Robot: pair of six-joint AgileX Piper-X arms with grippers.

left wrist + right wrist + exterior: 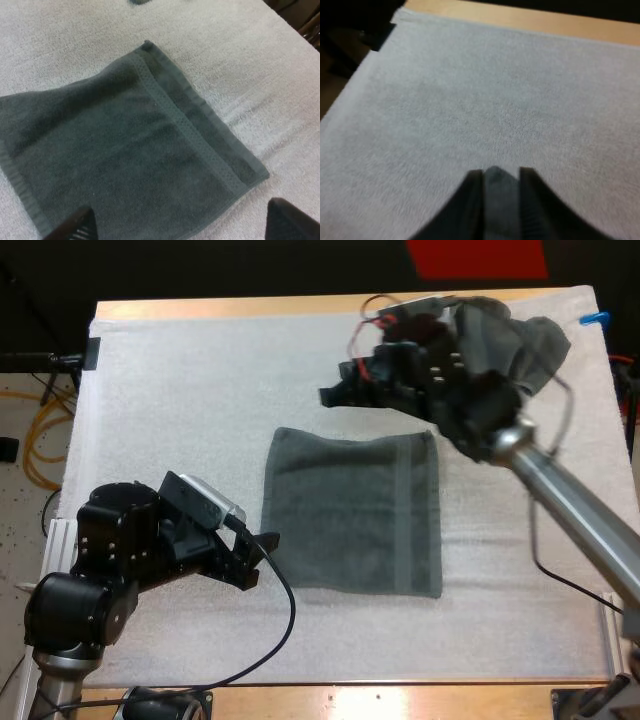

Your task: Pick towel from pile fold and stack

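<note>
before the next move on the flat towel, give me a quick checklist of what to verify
1. The flat towel lies spread on the mat, no bunching: ok.
2. The left gripper is open, at the flat towel's near left corner: ok.
3. The right gripper is off the flat towel, over bare mat past its far edge: ok.
4. The right gripper is empty: cannot tell.
5. The crumpled towel is out of the way, at the mat's far right corner: ok.
</note>
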